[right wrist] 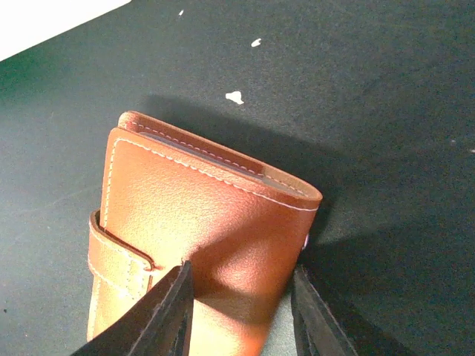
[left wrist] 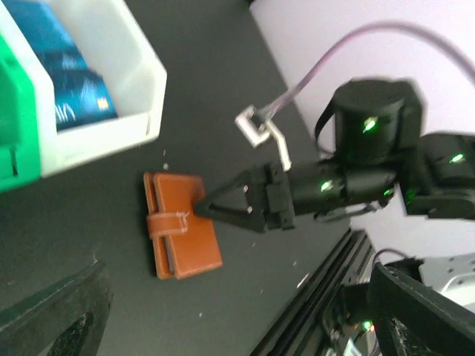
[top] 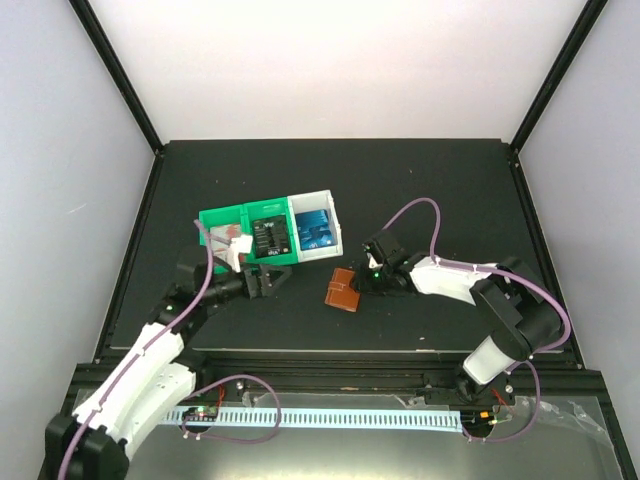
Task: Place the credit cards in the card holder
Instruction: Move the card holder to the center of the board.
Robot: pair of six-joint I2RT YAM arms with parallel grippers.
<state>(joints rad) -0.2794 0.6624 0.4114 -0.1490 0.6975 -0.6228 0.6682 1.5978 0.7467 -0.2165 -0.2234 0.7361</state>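
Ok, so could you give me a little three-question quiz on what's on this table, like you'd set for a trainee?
1. True or false: the reddish-brown leather folding card holder lies inside the white plastic bin.
2. The jaws of the left gripper stand: A wide open; B shut on a card; C shut on the card holder.
3. Fill in: the blue plastic credit cards lie in the ___ bin.
Key: 1 false, it lies on the black table, at the right gripper. 2 A. 3 white.
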